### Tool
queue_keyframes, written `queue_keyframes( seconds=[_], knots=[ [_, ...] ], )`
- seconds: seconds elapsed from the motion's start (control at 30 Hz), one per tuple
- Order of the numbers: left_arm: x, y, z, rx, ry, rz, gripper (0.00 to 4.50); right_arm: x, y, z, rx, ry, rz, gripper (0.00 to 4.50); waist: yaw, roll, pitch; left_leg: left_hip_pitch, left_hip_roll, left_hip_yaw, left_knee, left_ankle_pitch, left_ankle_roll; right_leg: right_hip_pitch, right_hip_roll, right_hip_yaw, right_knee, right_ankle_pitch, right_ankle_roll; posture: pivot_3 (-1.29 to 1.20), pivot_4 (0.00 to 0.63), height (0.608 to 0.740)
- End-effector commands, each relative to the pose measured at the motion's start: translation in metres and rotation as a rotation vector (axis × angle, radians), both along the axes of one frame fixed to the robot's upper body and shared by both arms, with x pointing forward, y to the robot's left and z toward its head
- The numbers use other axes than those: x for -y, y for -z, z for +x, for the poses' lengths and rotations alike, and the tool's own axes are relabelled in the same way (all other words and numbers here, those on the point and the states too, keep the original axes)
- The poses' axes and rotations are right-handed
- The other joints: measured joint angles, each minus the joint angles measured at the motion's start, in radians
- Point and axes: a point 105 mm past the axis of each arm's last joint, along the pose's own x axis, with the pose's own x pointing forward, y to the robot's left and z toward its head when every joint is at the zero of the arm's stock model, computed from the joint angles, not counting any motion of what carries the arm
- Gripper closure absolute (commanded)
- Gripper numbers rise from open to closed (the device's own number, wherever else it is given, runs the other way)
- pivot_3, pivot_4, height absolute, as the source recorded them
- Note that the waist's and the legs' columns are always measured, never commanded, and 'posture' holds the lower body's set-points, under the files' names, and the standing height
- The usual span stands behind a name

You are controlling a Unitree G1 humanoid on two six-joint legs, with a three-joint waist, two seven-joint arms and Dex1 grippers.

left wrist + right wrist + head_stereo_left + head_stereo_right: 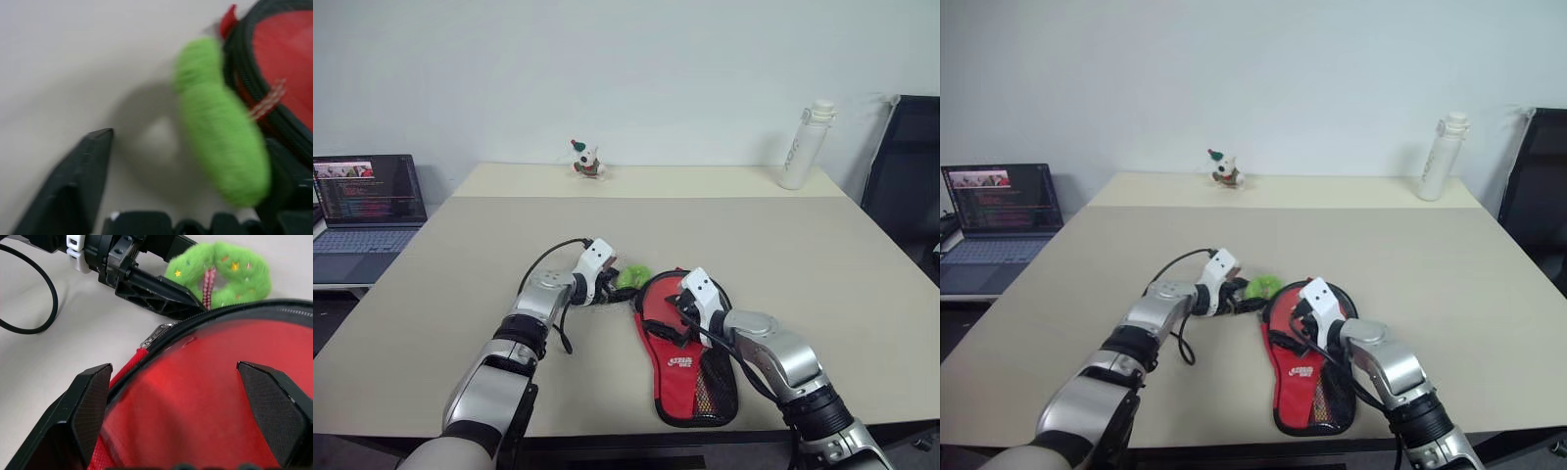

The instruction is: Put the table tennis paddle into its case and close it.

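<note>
Right gripper (677,315) over case (690,377); paddle handle hidden

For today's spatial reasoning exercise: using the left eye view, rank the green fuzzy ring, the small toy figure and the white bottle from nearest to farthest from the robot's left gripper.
1. Green fuzzy ring, right at the left gripper.
2. Small toy figure, at the table's far edge.
3. White bottle, far right corner.

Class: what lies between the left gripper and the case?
A fuzzy green wreath lies beside the case, at the left gripper, seen in the right wrist view.
</note>
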Motion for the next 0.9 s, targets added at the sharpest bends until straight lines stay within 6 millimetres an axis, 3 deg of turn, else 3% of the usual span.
queue_keyframes(
  seconds=[0.03, 0.27, 0.47, 0.7, 0.9],
  knots=[
    [0.0, 0.005, -0.002, -0.006, 0.012, 0.024, 2.06, 0.0, -0.015, 0.001, 0.057, 0.009, 0.024, 0.0, 0.0, 0.0, 0.0, 0.0, 0.0, 0.0, 0.001, 0.0, 0.0, 0.0, 0.0, 0.0, 0.001, 0.0, 0.0, 0.0, 0.15, 0.74],
    [-0.002, 0.008, -0.005, -0.013, 0.003, 0.002, 4.45, 0.002, -0.012, 0.01, 0.073, 0.051, -0.006, 0.0, -0.002, 0.0, 0.0, 0.001, 0.0, -0.001, 0.006, 0.0, 0.0, 0.0, 0.0, 0.001, 0.01, 0.0, 0.0, 0.0, 0.15, 0.74],
    [-0.003, -0.001, -0.002, 0.011, -0.02, -0.018, 4.45, 0.004, 0.004, 0.011, 0.06, 0.06, -0.087, 0.0, -0.004, 0.0, 0.0, 0.002, 0.0, -0.001, 0.006, 0.0, 0.0, -0.001, 0.0, 0.001, 0.013, 0.0, 0.0, 0.0, 0.15, 0.74],
    [-0.011, -0.018, 0.018, 0.061, -0.143, -0.017, 4.45, 0.002, 0.029, 0.0, 0.011, 0.026, -0.165, 0.0, -0.003, -0.001, 0.0, 0.002, 0.0, -0.001, 0.006, 0.0, 0.001, 0.0, 0.0, 0.0, 0.013, 0.0, 0.0, 0.0, 0.15, 0.74],
    [-0.002, -0.026, 0.035, 0.119, -0.238, 0.024, 4.45, 0.003, 0.043, -0.007, -0.04, 0.019, -0.188, 0.0, 0.0, -0.002, -0.001, 0.002, -0.001, -0.002, 0.006, 0.0, 0.001, 0.0, 0.0, 0.0, 0.013, 0.0, 0.0, 0.0, 0.15, 0.74]
  ],
)
